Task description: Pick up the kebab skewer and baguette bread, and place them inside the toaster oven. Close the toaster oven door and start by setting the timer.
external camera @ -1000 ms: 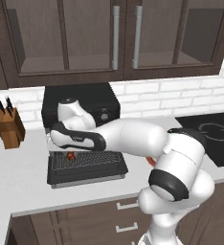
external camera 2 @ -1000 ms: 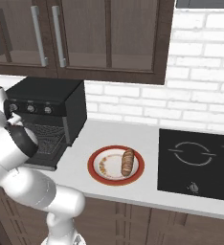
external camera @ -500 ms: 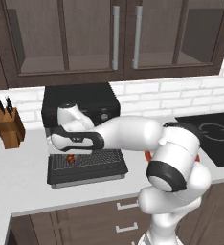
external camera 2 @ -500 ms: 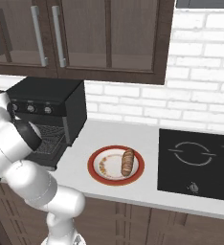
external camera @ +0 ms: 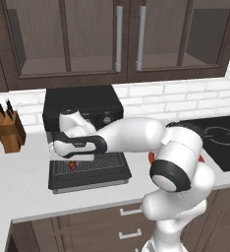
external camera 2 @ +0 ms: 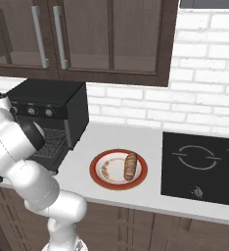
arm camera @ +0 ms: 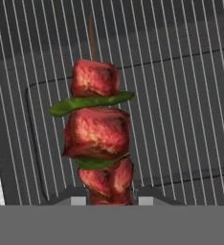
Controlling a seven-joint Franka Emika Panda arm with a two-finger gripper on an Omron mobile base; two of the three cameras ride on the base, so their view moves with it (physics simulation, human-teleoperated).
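Observation:
My gripper is shut on the lower end of the kebab skewer, whose red meat chunks and green slices point away from the hand over a wire rack. From the left base, the gripper hangs over the toaster oven door, which lies dropped open and flat, with the skewer just below the hand. The black toaster oven stands behind it. The baguette bread lies on a red-rimmed plate, to the right of the toaster oven.
A wooden knife block stands on the counter left of the oven. A black cooktop is set into the counter at the right. Dark wall cabinets hang above. The counter's front edge runs just below the open door.
The hand with the skewer has stayed almost in place over the open door. The arm's elbow has shifted a little.

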